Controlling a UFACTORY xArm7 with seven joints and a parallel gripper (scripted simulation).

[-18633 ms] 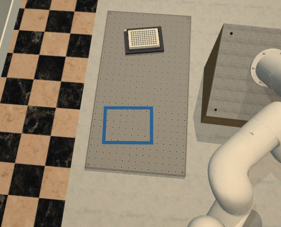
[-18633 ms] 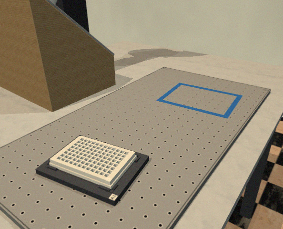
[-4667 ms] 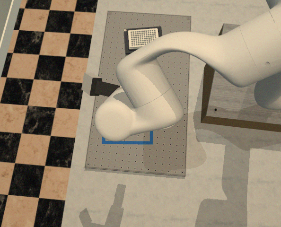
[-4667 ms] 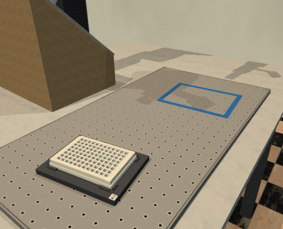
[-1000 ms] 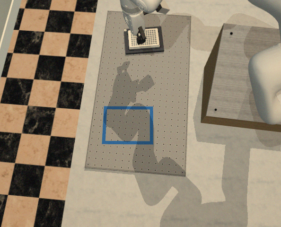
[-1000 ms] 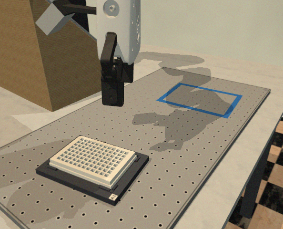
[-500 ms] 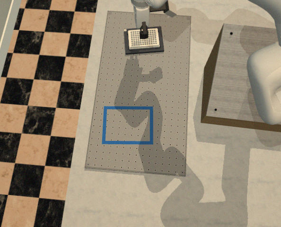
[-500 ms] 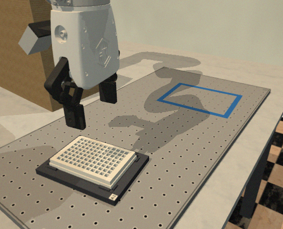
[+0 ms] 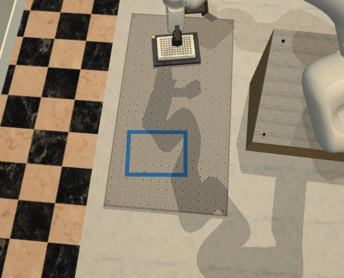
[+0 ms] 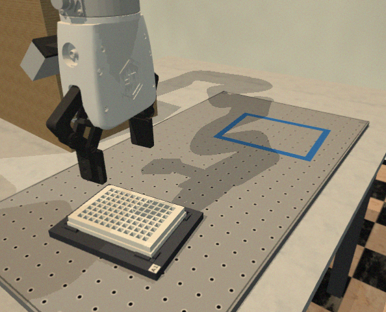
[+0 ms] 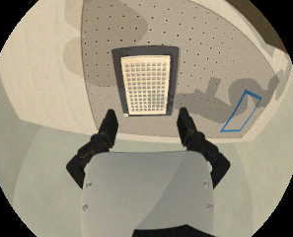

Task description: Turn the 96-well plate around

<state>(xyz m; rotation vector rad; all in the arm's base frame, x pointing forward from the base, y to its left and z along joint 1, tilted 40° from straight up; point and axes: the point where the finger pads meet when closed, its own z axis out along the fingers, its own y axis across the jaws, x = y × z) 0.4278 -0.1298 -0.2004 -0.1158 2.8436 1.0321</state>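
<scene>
Directly beneath our gripper [image 10: 117, 157] the 96-well plate [image 10: 127, 216] sits in the dark nest N1 [image 10: 173, 243], not touched by us. Our fingers [image 10: 91, 166] are spread fully and hold nothing. The blue taped spot B1 [image 10: 316, 144] lies well apart from us along the deck [image 10: 253, 214].

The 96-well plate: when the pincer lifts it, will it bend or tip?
The 96-well plate looks like a rigid moulded grid, so probably stiff. Low and flat in nest N1, it is unlikely to tip. Smooth sides may slip.
</scene>
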